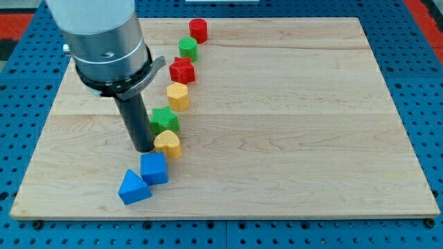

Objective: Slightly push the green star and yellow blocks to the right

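The green star (165, 120) lies left of the board's middle. A yellow heart-shaped block (168, 144) sits just below it and a yellow hexagonal block (178, 96) just above it. My tip (144, 149) rests on the board at the left side of the lower yellow block, touching or nearly touching it, just below-left of the green star. The rod partly hides the star's left edge.
A red star-like block (183, 70), a green cylinder (187, 48) and a red cylinder (199, 30) continue the line upward. A blue cube (154, 168) and a blue triangular block (133, 187) lie below my tip. The wooden board (291, 138) sits on a blue pegboard.
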Motion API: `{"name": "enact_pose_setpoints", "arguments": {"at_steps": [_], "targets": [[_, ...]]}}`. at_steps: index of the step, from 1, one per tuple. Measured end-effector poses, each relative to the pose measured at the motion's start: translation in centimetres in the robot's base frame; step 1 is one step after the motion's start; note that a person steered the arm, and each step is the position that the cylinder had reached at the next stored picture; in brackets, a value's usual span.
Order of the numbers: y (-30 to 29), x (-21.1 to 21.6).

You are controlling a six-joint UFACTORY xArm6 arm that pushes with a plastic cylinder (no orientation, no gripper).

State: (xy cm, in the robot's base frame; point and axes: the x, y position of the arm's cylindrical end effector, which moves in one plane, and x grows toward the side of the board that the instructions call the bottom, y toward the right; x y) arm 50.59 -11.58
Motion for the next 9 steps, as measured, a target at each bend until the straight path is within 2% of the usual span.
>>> {"name": "enact_pose_setpoints", "arguments": {"at_steps": [1, 2, 3, 6, 8, 9], "targets": [[-2.3, -0.4], [-7.1, -0.6], [-4.9, -2.5], [1.3, -3.5], [-0.2, -3.5], [-0.2, -6.3]]}}
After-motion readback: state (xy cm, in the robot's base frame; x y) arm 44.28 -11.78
